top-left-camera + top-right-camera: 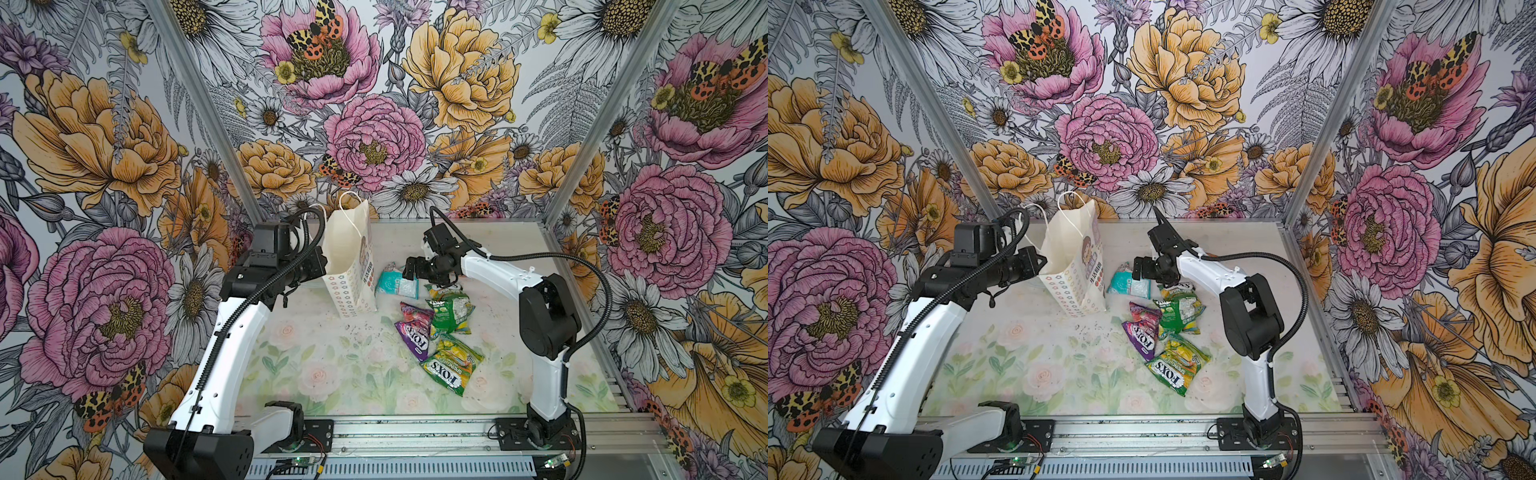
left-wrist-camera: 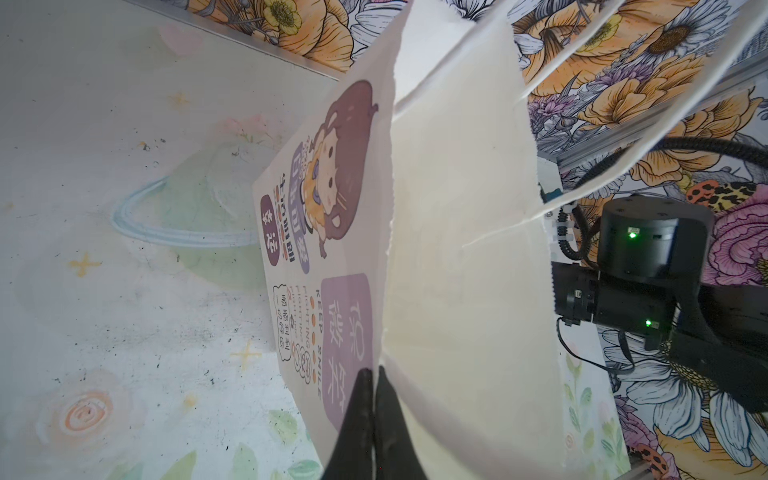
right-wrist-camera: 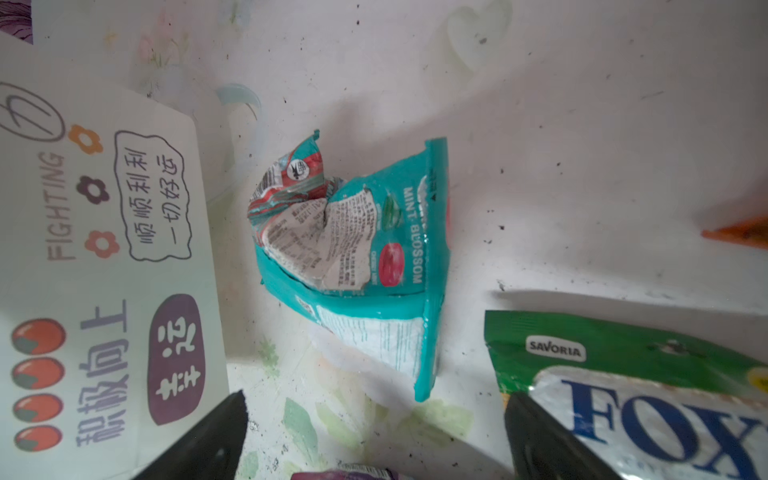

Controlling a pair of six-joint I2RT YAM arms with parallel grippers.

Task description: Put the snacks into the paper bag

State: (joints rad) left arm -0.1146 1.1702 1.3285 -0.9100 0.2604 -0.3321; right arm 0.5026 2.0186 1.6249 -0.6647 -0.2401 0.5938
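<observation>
Teal foil first: the teal-white packet [image 3: 357,257] lies crumpled on the table [image 1: 316,365], just beside the paper bag [image 1: 351,257] and directly under the right gripper [image 3: 374,419], whose jaws stand spread wide with nothing between them. Left gripper [image 2: 374,384] is pressed together on the rim of the bag's printed left wall, holding the mouth agape. The bag stands upright at the back, left of the packets. Other snacks lie in a loose run toward the front: green-yellow packets [image 1: 451,309] and the purple packet [image 1: 411,334]. The orange packet [image 3: 739,235] shows only as a corner in the right wrist view. Step in hand, as I read it: pick up the teal one. Best done by coming straight down on its puffed middle, jaws straddling the narrow width, closing on bulk rather than the slick seam, and staying off the bag wall so the left hold isn't jarred. Lift well above the rim before crossing over.
</observation>
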